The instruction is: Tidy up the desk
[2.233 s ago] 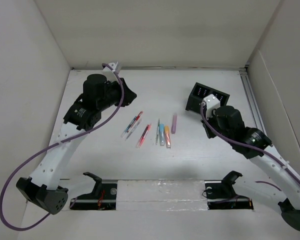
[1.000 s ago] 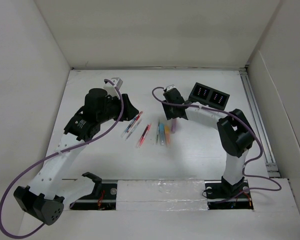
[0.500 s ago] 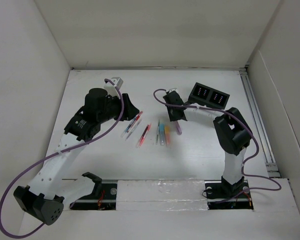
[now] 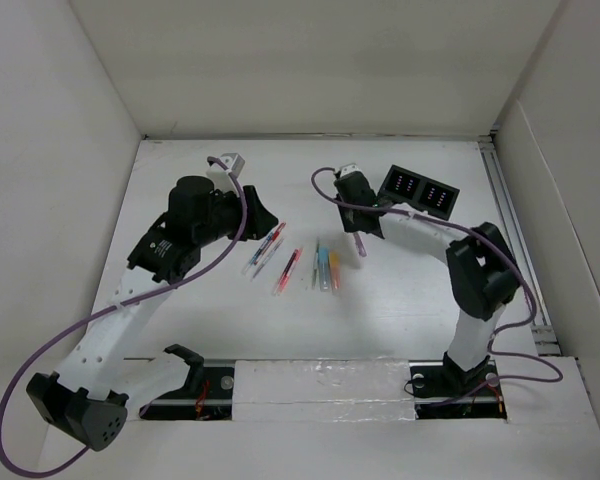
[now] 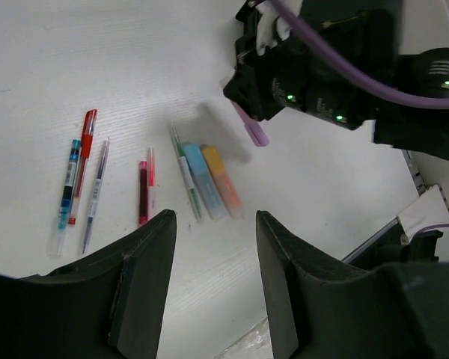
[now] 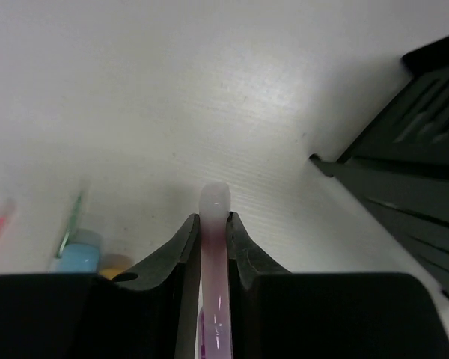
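Right gripper (image 6: 213, 224): clamped on a pale purple pen (image 6: 214, 247), its tip past the jaws (apparently clear of the surface).
Left gripper (image 5: 213, 262): spread, nothing held, above the loose pens (image 5: 143, 193).
Worktop (image 4: 400, 300): white, beneath both arms.
Step in hand: transfer of one pen, grasp made.
Next move: probably toward the black compartmented box (image 4: 418, 190), with the pen lined up over a slot before release.

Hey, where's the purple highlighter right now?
In the top view, the purple highlighter is pinched in the right pincer, held clear of the desk, between the black box and the orange highlighter ending the pen row.
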